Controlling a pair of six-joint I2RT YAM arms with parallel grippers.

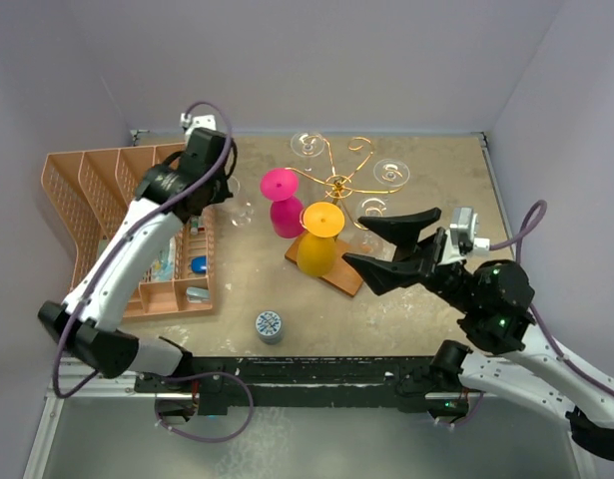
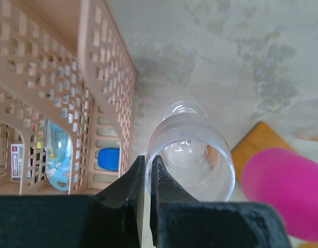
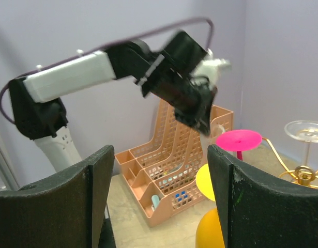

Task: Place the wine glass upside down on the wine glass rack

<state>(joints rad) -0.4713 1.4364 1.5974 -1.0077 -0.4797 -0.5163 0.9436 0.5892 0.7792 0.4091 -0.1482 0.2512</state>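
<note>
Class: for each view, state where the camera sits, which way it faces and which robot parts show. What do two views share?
Top view: above and behind, facing down on the table; left arm and right arm show.
Left wrist: faces down; the left gripper pinches a clear glass rim beside the basket.
Right wrist: faces across the table, through the open right gripper, at the left arm.
Shared: both wrist views show the basket and pink glass.

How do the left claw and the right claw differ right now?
The left claw is shut, pinching the clear wine glass by its rim; the right claw is wide open and holds nothing. The left claw sits beside the orange basket, the right claw beside the wine glass rack. Both have black fingers.
</note>
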